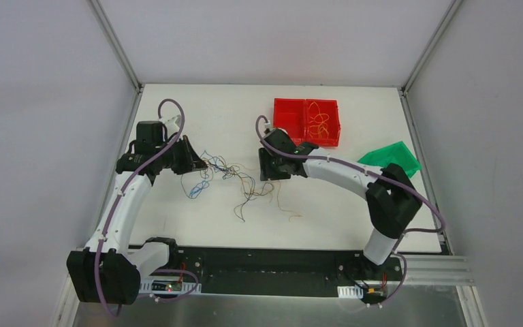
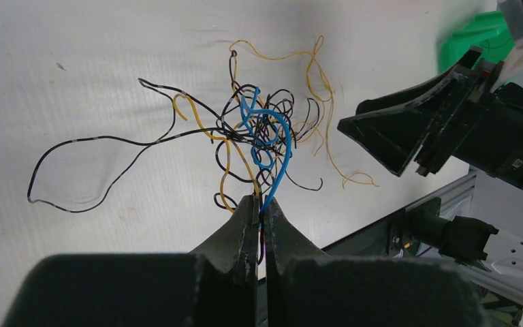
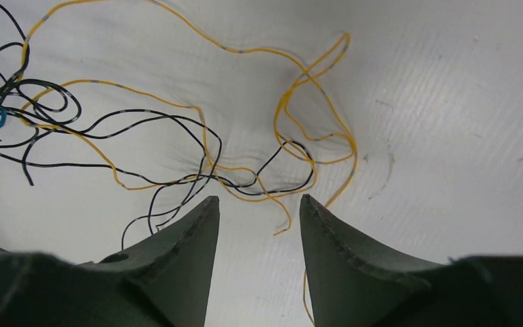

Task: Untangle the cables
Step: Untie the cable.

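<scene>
Left end effector (image 2: 260,206) tight on cables (image 2: 267,129)

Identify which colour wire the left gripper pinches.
The blue wire: it runs straight down into the shut left gripper, while black strands and yellow strands spread over the table.

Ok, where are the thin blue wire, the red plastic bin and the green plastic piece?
Thin blue wire (image 2: 288,146), left wrist view, its long curve.
Red plastic two-compartment bin (image 1: 288,117), top external view, bare left compartment floor.
Flat green plastic piece (image 1: 389,159), top external view, its middle.
</scene>
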You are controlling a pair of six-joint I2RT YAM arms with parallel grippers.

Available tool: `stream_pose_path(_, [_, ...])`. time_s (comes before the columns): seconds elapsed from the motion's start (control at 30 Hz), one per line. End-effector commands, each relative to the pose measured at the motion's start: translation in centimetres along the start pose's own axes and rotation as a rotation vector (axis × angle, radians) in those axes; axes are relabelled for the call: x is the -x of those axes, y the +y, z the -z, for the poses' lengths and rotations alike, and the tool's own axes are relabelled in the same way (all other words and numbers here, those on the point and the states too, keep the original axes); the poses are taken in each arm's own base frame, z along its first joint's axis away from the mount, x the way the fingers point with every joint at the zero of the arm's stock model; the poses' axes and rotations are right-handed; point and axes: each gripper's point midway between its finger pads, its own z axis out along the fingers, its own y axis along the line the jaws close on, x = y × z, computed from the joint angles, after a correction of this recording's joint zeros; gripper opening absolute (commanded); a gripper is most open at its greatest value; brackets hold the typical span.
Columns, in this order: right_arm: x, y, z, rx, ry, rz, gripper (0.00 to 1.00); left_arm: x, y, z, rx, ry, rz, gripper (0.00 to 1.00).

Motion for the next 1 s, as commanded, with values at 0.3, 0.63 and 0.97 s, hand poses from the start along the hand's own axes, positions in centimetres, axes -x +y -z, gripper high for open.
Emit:
stream_pose_path(0.3, [0.6, 0.3, -5.5, -0.052, 0.041, 0.206, 0.46, 0.4, -1.2, 0.2, -0.057, -0.005, -0.061, 0.0])
stream_pose_path(0.63, [-3.2, -3.9, -6.7, -0.191, 0.097, 0.246, 0.35, 0.4, -1.1, 0.3, -0.053, -0.009, -0.063, 0.0])
stream_pose_path(0.97, [-3.9, -6.0, -3.3, -0.319, 0.003, 0.253, 0.0, 0.0, -0.6, 0.0, -0.037, -0.002, -0.053, 0.0])
